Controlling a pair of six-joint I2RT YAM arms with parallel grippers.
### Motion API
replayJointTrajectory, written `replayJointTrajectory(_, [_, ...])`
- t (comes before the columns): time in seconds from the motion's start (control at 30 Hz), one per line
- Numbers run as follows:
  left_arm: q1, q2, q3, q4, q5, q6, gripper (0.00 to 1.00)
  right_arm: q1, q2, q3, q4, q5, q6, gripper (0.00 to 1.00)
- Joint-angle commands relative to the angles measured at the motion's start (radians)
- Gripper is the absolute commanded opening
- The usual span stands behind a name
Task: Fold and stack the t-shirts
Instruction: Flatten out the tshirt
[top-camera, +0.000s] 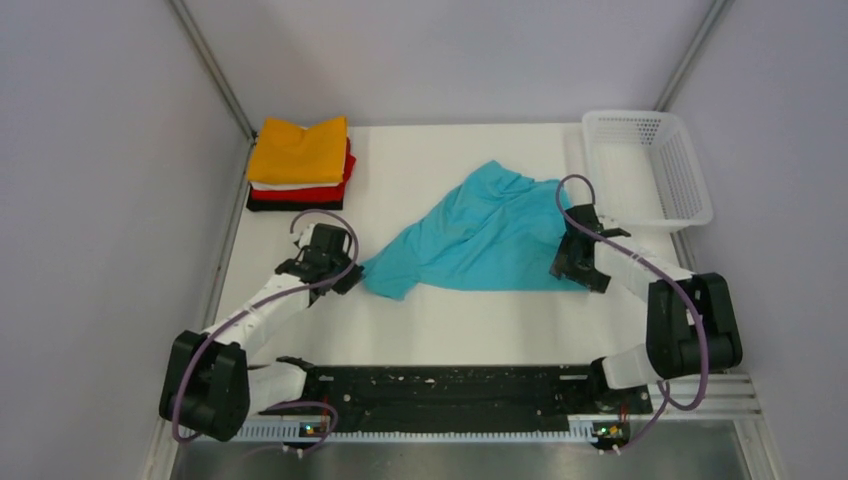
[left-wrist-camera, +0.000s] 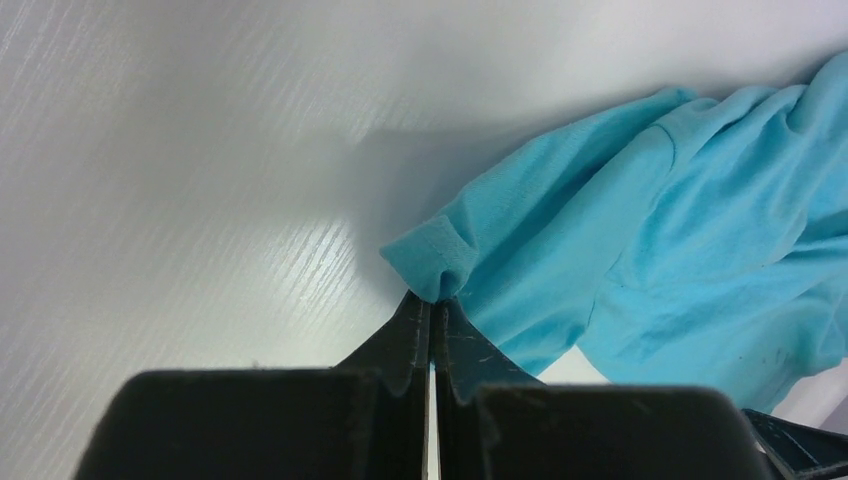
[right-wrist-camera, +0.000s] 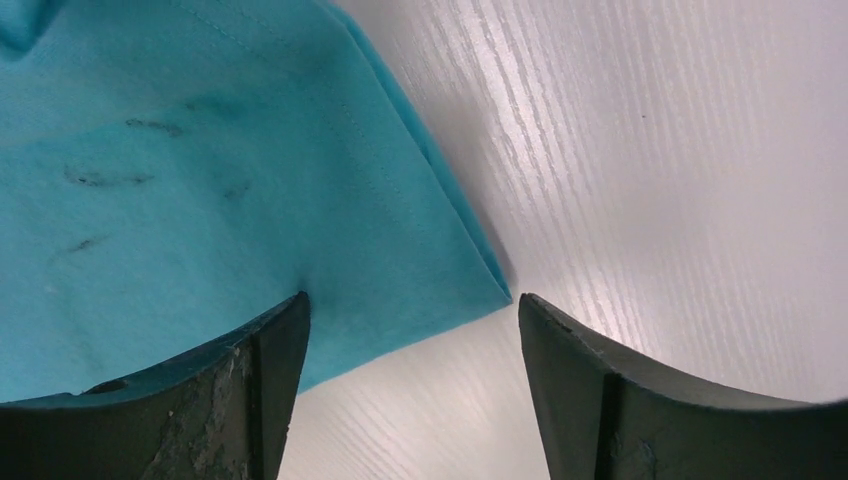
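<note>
A turquoise t-shirt (top-camera: 478, 235) lies crumpled and spread across the middle of the table. My left gripper (top-camera: 347, 280) is shut on its near left corner; in the left wrist view the cloth (left-wrist-camera: 640, 230) bunches right at the closed gripper (left-wrist-camera: 436, 300). My right gripper (top-camera: 568, 268) is down at the shirt's near right corner, jaws open. In the right wrist view that corner (right-wrist-camera: 300, 220) lies between the spread fingers (right-wrist-camera: 270, 345), one finger pressing the cloth, the other on bare table. Folded orange, white, red and black t-shirts (top-camera: 300, 160) are stacked at the back left.
A white perforated plastic basket (top-camera: 648, 165) stands at the back right, close behind my right arm. Grey walls close in the white table (top-camera: 450, 325) on the left, back and right.
</note>
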Motion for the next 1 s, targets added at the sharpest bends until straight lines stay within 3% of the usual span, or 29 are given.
replayJointTrajectory(0.0, [-0.007,-0.048,-0.006,0.035,-0.020,-0.005,0.00,-0.008,0.056,-0.007,0.085,-0.018,0.014,0.72])
replayJointTrajectory(0.23, [-0.010,-0.065,-0.015,0.033,-0.031,-0.015,0.00,-0.008,0.090,-0.038,0.154,-0.066,-0.009,0.46])
replayJointTrajectory(0.37, [-0.011,-0.083,0.000,0.023,-0.047,-0.009,0.00,-0.008,0.038,-0.032,0.151,-0.110,-0.024,0.00])
replayJointTrajectory(0.63, [-0.013,-0.241,0.305,-0.023,-0.209,0.159,0.00,-0.009,-0.315,0.241,0.026,-0.088,-0.120,0.00])
replayJointTrajectory(0.97, [-0.014,-0.410,0.736,0.074,-0.213,0.420,0.00,-0.008,-0.485,0.739,-0.019,-0.115,-0.209,0.00])
